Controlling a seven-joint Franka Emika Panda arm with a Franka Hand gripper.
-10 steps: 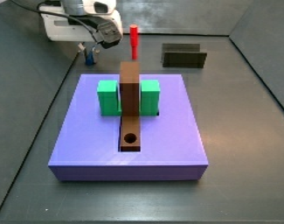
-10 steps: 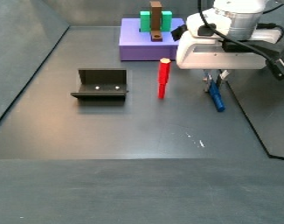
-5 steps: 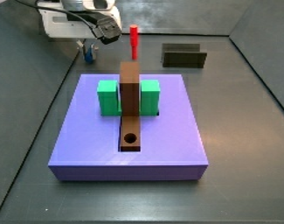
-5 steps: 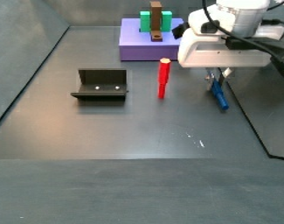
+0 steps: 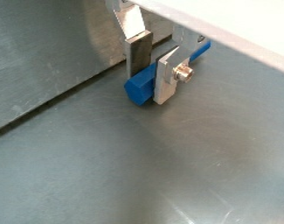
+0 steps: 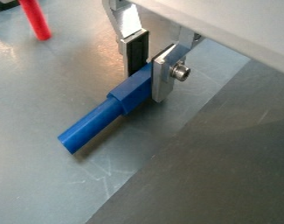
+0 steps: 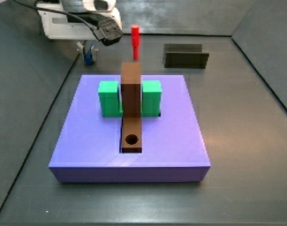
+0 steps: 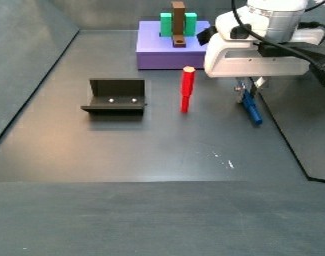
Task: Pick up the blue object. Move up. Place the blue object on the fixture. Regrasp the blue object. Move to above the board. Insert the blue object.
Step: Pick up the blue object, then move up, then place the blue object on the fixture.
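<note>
The blue peg (image 6: 103, 122) lies low over the grey floor, its thick end between my fingers; it also shows in a wrist view (image 5: 138, 87) and a side view (image 8: 250, 108). My gripper (image 6: 150, 72) is shut on that thick end, also seen in a wrist view (image 5: 152, 77) and both side views (image 8: 248, 88) (image 7: 90, 53). The dark fixture (image 8: 115, 97) stands apart on the floor, also in a side view (image 7: 185, 56). The purple board (image 7: 169, 146) carries green blocks (image 7: 109, 99) and a brown strip (image 7: 132, 101) with a round hole (image 7: 132, 139).
A thin red upright peg (image 8: 186, 90) stands on the floor between the gripper and the fixture, also in a side view (image 7: 135, 40) and a wrist view (image 6: 37, 17). The board also shows in a side view (image 8: 154, 50), behind the gripper. Dark walls ring the floor.
The gripper has shifted slightly upward with the blue peg between its fingers. Over the last half second almost nothing has moved.
</note>
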